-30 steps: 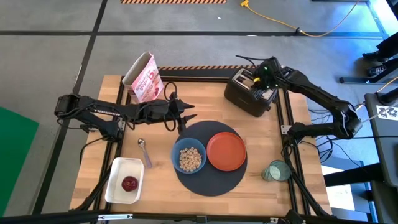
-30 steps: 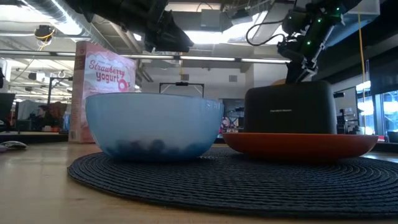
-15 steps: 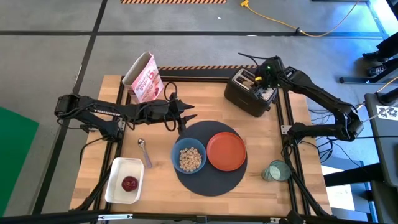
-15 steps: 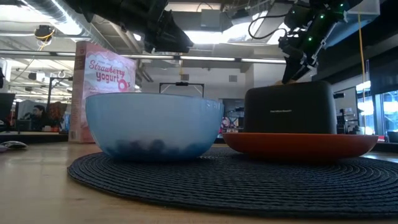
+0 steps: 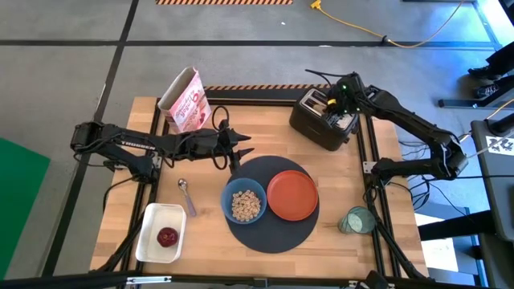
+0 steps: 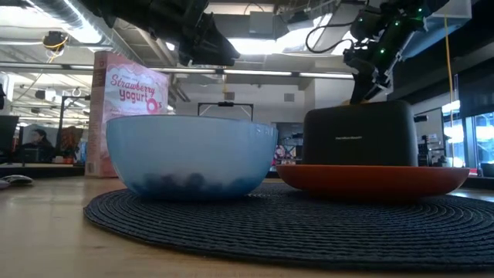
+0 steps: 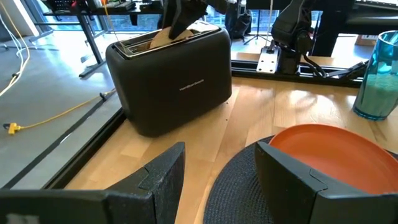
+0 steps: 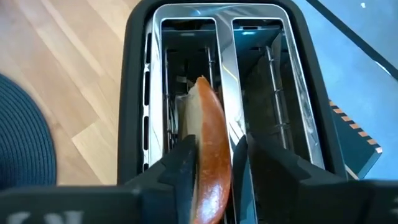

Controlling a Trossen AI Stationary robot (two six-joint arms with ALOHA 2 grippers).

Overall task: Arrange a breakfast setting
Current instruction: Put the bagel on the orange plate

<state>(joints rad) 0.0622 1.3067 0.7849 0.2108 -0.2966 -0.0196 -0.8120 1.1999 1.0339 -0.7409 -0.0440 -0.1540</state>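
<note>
— Which step are you on?

— Fetching the bread (image 8: 210, 140). My right gripper (image 8: 211, 163) is over the toaster (image 5: 323, 120) at the far right of the table, and its fingers are closed narrow on the slice, one on each side of it. The slice stands on edge, partly down in one of the two slots, as far as I can tell.

— And your other arm?

— My left gripper (image 7: 221, 180) waits over the table just left of the mat (image 5: 269, 237), fingers partly open, nothing between them.

— Where does the bread belong?

— I'd say on the plate (image 5: 292, 195), which is bare and sits on the right half of the mat, beside the bowl (image 5: 244, 202). The bowl already has cereal (image 5: 244, 206) in it.

— So what does the next move call for?

— A straight lift, so the slice clears the slot's wire guides without snagging, then a carry toward the near side and a gentle release flat on the plate.

— What else is left?

— By my reckoning the spoon (image 5: 186, 195) lies off the mat to the left, the fruit (image 5: 167, 237) sits in the tray (image 5: 152, 218) at the near left, and the cup (image 5: 354, 220) stands off the mat at the near right.
</note>
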